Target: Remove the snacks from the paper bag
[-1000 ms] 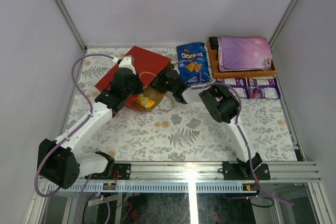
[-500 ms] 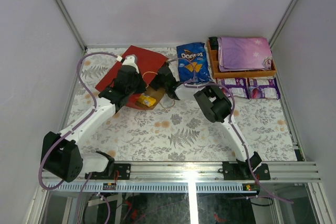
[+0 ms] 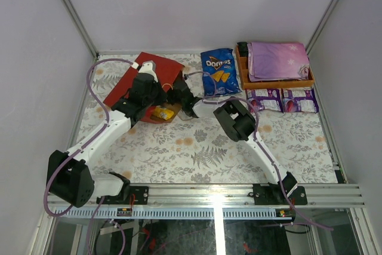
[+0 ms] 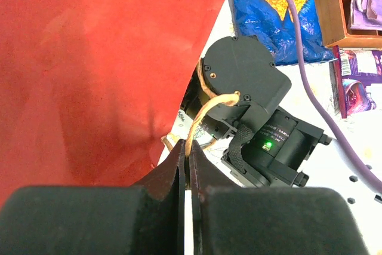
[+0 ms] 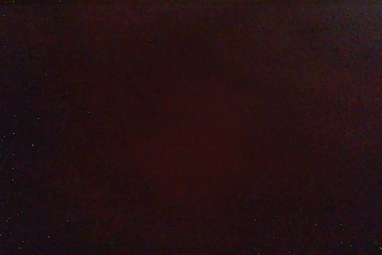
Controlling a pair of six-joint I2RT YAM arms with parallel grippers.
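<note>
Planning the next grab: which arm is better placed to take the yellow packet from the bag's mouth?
Right: the right gripper is at the mouth of the paper bag, near the yellow packet; the left gripper is shut on the handle.

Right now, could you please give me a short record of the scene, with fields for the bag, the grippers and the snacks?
paper bag: red, lying on its side, mouth toward the arms
left gripper: shut on the bag's tan handle
right gripper: at the bag's mouth; jaws hidden, its camera view dark
in the mouth: yellow packet
outside the bag: Doritos bag, two purple packs
</note>
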